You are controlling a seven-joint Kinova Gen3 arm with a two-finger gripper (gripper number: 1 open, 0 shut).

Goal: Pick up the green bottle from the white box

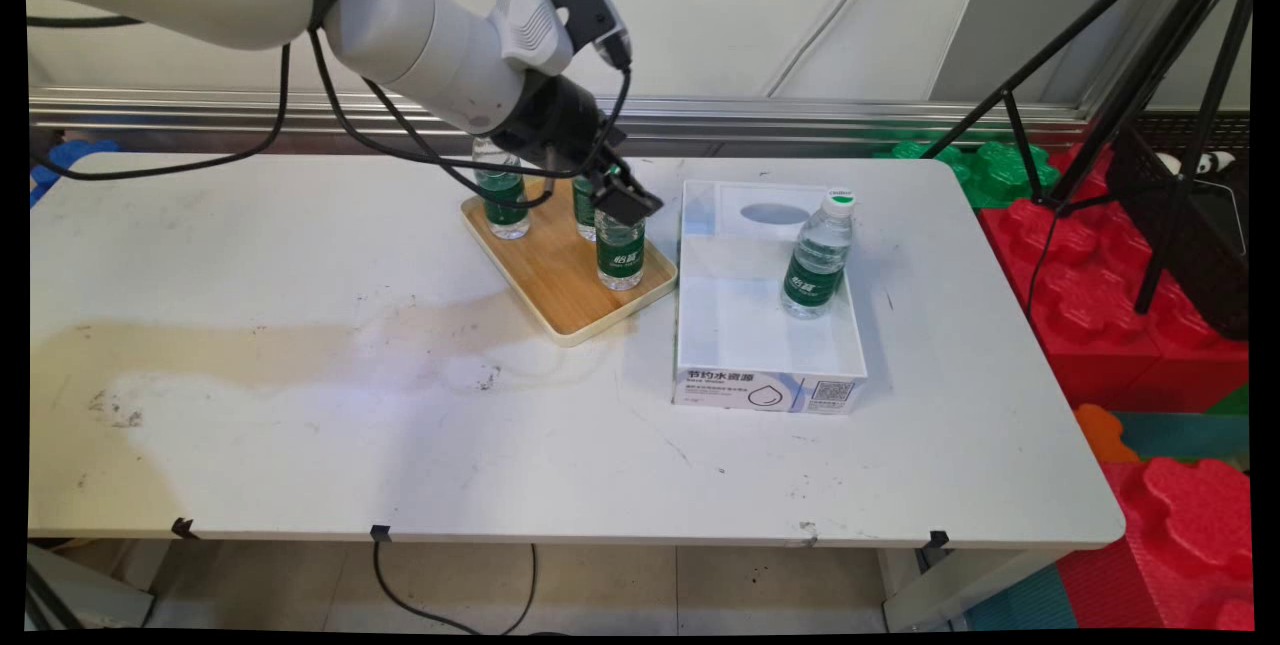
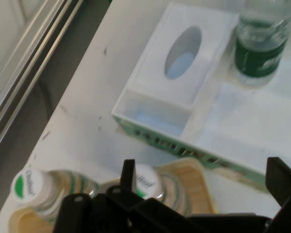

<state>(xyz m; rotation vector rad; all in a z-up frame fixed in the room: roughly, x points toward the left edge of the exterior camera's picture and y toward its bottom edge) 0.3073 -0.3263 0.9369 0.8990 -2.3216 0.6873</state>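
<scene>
At upper centre, gripper point(image 1: 628, 205) sits atop a tray point(image 1: 560, 275) bottle point(image 1: 620, 253); jaws open; lift presumably follows

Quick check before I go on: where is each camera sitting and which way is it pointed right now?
Main view: fixed above the table's near side, looking down across the white table toward the wall; shows the arm and gripper over the wooden tray.
Hand view: rides on the hand, looking along the gripper past bottle caps to the white box.
Shared: tray, box and the bottle in the box.
</scene>
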